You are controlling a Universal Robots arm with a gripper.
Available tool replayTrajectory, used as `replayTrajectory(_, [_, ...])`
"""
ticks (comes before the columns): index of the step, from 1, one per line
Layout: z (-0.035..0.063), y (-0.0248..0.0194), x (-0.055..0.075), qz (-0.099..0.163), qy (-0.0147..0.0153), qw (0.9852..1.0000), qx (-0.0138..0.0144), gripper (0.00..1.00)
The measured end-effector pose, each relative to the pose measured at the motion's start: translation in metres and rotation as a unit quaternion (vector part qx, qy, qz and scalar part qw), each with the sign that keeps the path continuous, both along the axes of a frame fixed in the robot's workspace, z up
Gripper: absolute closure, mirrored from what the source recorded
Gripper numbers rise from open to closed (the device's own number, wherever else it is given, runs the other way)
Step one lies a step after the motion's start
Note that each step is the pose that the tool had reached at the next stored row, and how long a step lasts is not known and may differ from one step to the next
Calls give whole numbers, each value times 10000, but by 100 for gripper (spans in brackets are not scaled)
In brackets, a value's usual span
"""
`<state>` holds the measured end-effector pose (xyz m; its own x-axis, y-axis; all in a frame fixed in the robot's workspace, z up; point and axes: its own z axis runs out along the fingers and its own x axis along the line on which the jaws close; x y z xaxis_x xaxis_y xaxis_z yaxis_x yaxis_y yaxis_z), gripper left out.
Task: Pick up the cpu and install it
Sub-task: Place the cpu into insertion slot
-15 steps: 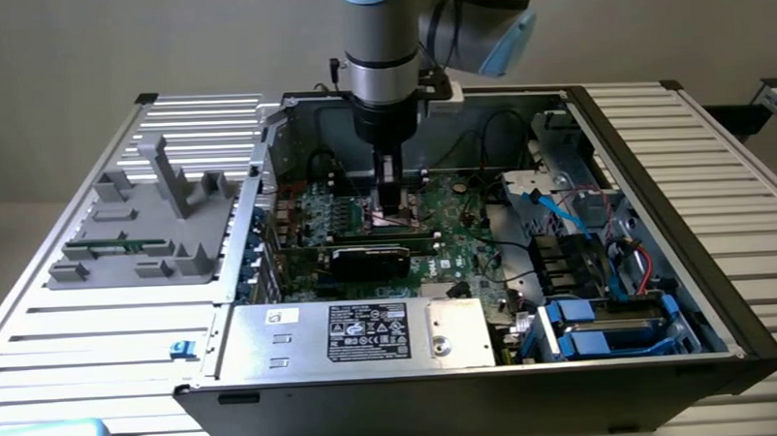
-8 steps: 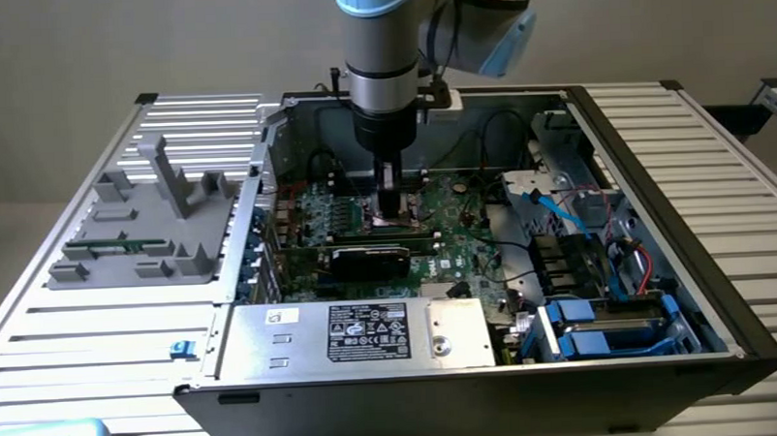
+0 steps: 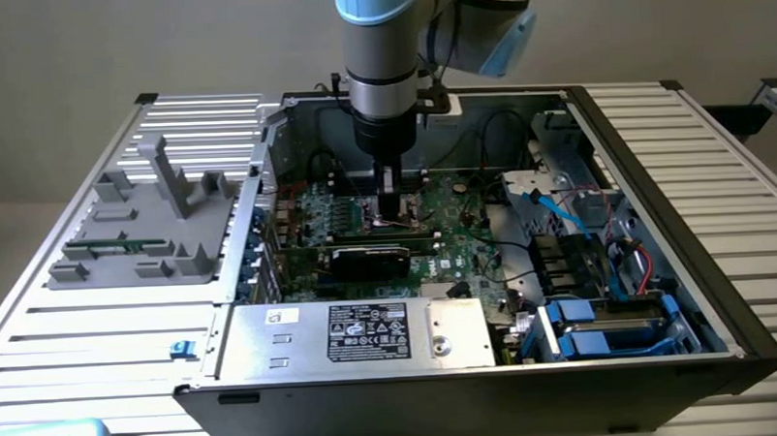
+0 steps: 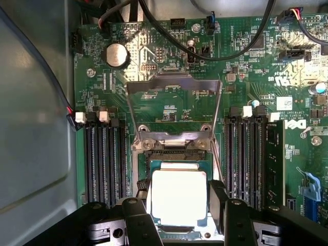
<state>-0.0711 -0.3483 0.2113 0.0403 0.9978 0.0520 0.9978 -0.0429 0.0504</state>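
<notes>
i see the slatted white tabletop (image 3: 95, 325) carrying the open computer case (image 3: 499, 403), with a grey fixture (image 3: 144, 231) beside it on the exterior view's left. the arm (image 3: 383, 53) reaches straight down into the case over the green motherboard (image 4: 169, 105). the claw (image 4: 180, 192) sits mostly open, its black fingers (image 4: 218, 202) against two opposite edges of the cpu (image 4: 179, 197), gripping it. the cpu lies level over the open socket (image 4: 174, 146), whose metal load plate (image 4: 174, 82) is swung up; whether it's fully seated i cannot tell.
</notes>
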Motion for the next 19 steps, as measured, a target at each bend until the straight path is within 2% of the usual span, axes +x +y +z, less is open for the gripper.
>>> replayTrajectory(12, [-20,21,0,0,6,10000,22,46])
replayTrajectory(14, [-32,20,0,0,17,10000,36,46])
replayTrajectory(17, [-43,21,2,0,44,10000,76,46])
replayTrajectory(19, [-50,21,5,0,47,10000,80,46])
